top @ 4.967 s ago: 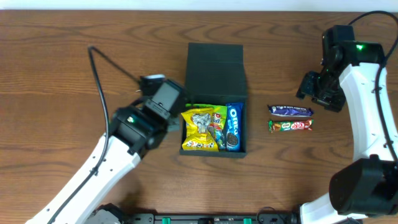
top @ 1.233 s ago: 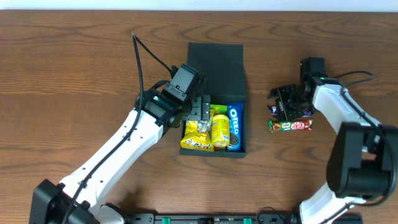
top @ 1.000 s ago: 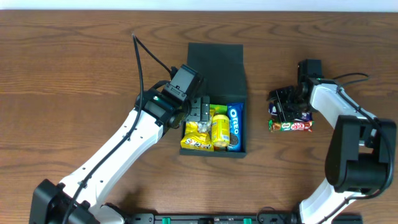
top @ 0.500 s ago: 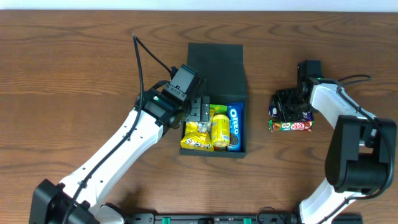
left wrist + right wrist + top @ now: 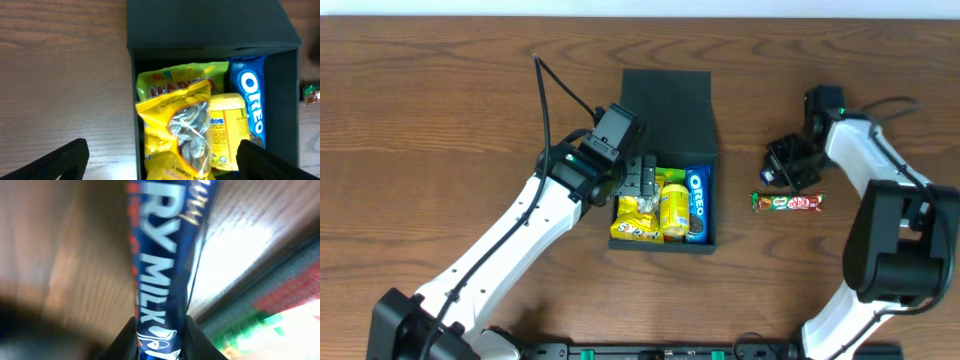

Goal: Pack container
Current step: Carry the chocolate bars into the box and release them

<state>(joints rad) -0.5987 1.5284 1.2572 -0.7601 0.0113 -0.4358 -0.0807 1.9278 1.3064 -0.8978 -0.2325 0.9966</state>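
Observation:
The dark teal container [image 5: 666, 110] stands mid-table with its flap lid laid open at the back. It holds yellow snack packets [image 5: 180, 125], a green packet [image 5: 167, 82] and a blue Oreo pack [image 5: 249, 107]. My left gripper [image 5: 642, 182] hovers open over the box's left side, with the fingers [image 5: 55, 162] spread wide and nothing between them. To the right of the box, my right gripper [image 5: 788, 166] is shut on a blue milk chocolate bar [image 5: 165, 255], its fingertips [image 5: 125, 340] pressing both sides of the wrapper.
A green and red wafer bar [image 5: 788, 202] lies on the wood just in front of the right gripper. It shows blurred in the right wrist view [image 5: 270, 315]. The left arm's cable [image 5: 555, 90] arcs over the table left of the box.
My right gripper has closed on the blue bar and carried it slightly up and back, off the green and red bar. The left arm has stayed still.

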